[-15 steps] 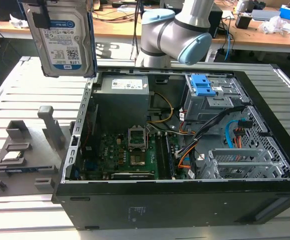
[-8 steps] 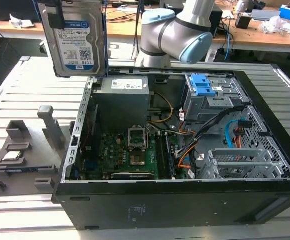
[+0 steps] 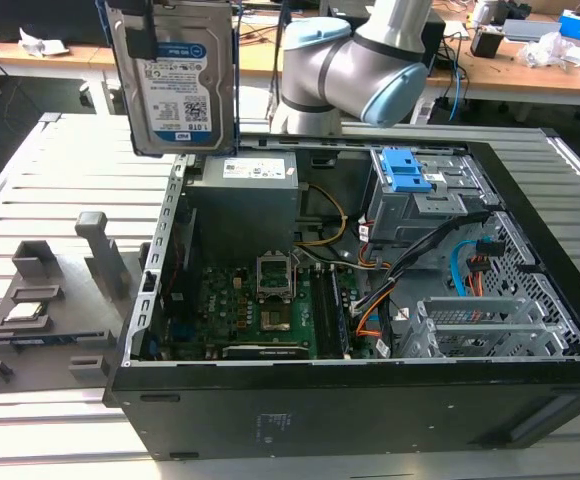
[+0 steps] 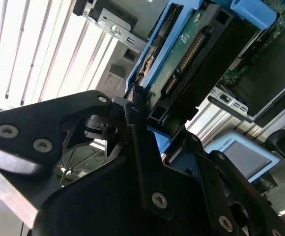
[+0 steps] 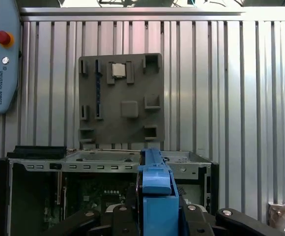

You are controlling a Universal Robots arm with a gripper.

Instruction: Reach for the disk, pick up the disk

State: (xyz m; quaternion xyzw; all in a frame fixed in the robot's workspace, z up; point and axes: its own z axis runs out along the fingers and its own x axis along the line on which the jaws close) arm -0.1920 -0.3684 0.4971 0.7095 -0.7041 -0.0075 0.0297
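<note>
The disk (image 3: 175, 75) hangs up in the air. It stands on its edge above the corner of the open case (image 3: 370, 400), at the exterior view's left. Its label faces the camera. The gripper (image 4: 135, 105) is closed on the disk. In the second wrist view its black fingers (image 4: 138, 132) seem to pinch the blue rail at the disk's end, though that spot is dark. The arm (image 3: 360, 70) bends behind the case. Beside the case a grey tray (image 3: 65, 310) lies on the slatted table (image 3: 30, 170), with a small chip (image 3: 28, 312) on it.
</note>
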